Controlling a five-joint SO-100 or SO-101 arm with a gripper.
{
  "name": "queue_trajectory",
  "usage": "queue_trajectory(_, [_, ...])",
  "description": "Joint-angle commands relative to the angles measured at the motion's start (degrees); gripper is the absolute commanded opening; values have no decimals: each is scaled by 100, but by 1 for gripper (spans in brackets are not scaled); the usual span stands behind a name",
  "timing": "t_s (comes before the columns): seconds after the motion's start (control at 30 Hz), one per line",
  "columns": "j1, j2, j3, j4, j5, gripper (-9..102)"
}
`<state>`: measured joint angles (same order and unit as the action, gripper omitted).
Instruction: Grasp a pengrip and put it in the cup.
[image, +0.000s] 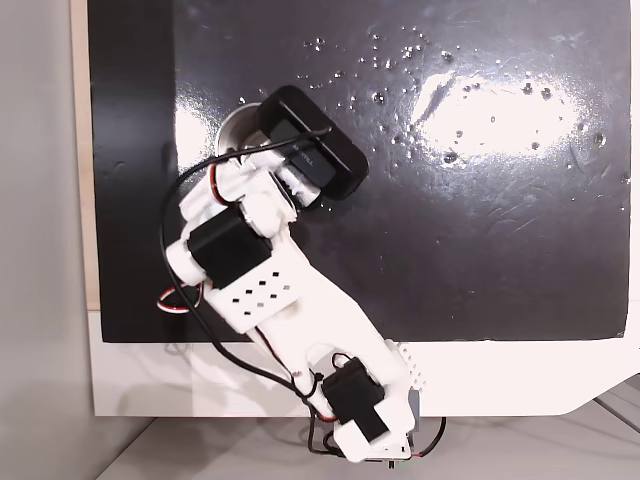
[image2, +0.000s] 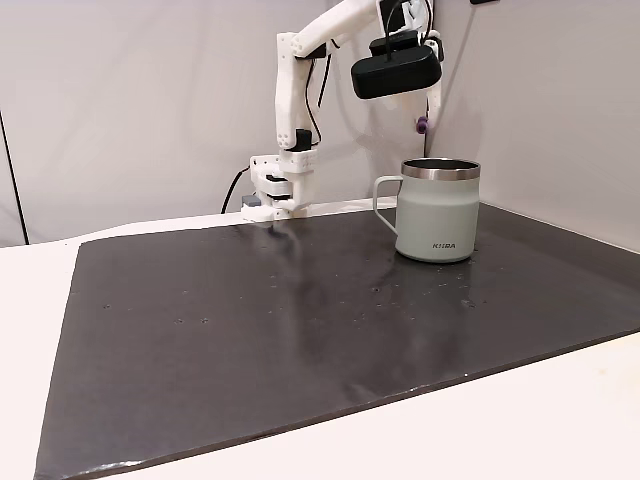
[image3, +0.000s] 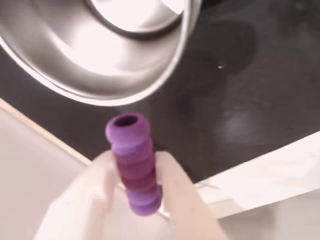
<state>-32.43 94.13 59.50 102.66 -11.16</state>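
Observation:
The purple ribbed pengrip (image3: 129, 142) is pinched between the two white fingers of my gripper (image3: 136, 159), which is shut on it. In the wrist view its open end points toward the near rim of the cup (image3: 100, 55), whose shiny metal inside lies just beyond. In a fixed view from the side, the gripper (image2: 425, 116) hangs in the air with the pengrip (image2: 422, 125) showing as a small purple tip, above and slightly left of the rim of the cup (image2: 440, 210). From above, a sliver of the cup (image: 230, 130) shows beside the arm.
The cup stands on a black mat (image2: 250, 330) that covers most of a white table (image2: 560, 420). The black camera module (image: 312, 142) rides on the wrist above the gripper. The arm's base (image2: 280, 190) stands at the mat's far edge, with cables beside it.

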Motion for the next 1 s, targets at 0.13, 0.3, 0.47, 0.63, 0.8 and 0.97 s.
queue_trajectory(0.13, [466, -519, -1283, 35, 932, 0])
queue_trajectory(0.3, [598, -791, -1494, 35, 1055, 0])
queue_trajectory(0.47, [606, -800, -1450, 35, 1011, 17])
queue_trajectory(0.63, [650, -773, -1345, 35, 958, 35])
queue_trajectory(0.8, [721, -756, -1301, 35, 923, 35])
queue_trajectory(0.97, [782, -747, -1257, 35, 879, 35])
